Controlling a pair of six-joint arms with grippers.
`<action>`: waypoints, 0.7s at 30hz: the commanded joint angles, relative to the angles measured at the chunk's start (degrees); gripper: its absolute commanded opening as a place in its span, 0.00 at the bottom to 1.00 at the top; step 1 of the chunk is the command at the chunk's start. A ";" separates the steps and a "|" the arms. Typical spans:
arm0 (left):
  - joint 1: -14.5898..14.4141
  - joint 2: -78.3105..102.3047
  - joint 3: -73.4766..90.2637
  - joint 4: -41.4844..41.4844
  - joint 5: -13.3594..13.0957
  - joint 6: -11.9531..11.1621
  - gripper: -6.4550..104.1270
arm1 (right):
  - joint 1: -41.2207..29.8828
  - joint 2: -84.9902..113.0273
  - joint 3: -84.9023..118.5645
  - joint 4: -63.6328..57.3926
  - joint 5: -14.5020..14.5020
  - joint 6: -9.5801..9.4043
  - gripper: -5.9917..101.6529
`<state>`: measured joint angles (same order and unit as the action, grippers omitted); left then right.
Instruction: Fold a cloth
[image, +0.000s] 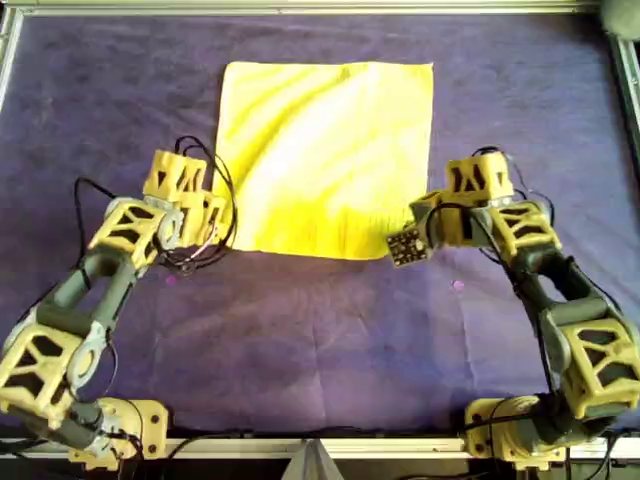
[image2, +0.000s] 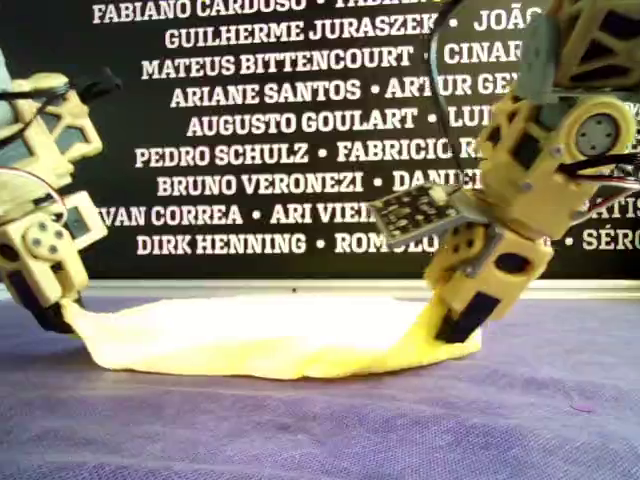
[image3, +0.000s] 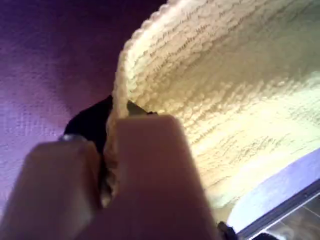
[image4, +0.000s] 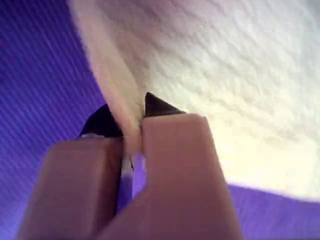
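Observation:
The bright yellow cloth (image: 325, 150) lies spread flat on the purple table covering (image: 320, 340). One arm's gripper (image: 205, 228) is at its near corner on the overhead view's left, and the other arm's gripper (image: 418, 238) is at its near corner on the right. In the exterior view the cloth (image2: 260, 340) rises slightly to a gripper at each end. My first gripper (image3: 112, 112) is shut on a cloth edge (image3: 225, 100). My second gripper (image4: 132, 117) is shut on a cloth edge (image4: 225, 65). The wrist views do not show which arm is which.
A metal frame (image: 320, 8) borders the table at the far side and along the sides. A small circuit board (image: 405, 246) sticks out of the arm on the overhead view's right. A dark banner with names (image2: 280, 120) stands behind the table.

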<state>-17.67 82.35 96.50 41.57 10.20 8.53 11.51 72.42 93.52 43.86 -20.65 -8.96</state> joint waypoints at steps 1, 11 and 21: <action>-0.35 6.50 0.97 0.00 -0.53 0.18 0.05 | -3.25 5.89 0.79 -1.32 0.09 -0.26 0.12; -0.35 12.74 11.87 -0.09 -0.44 0.09 0.05 | -4.48 11.34 8.79 -1.32 -0.09 -0.26 0.12; -0.26 11.95 11.07 -1.23 -0.62 0.44 0.05 | -4.57 14.94 8.35 -2.81 0.09 -0.26 0.12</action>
<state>-17.67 91.14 110.92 41.40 9.76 8.53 7.47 82.79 104.59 43.86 -20.65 -8.96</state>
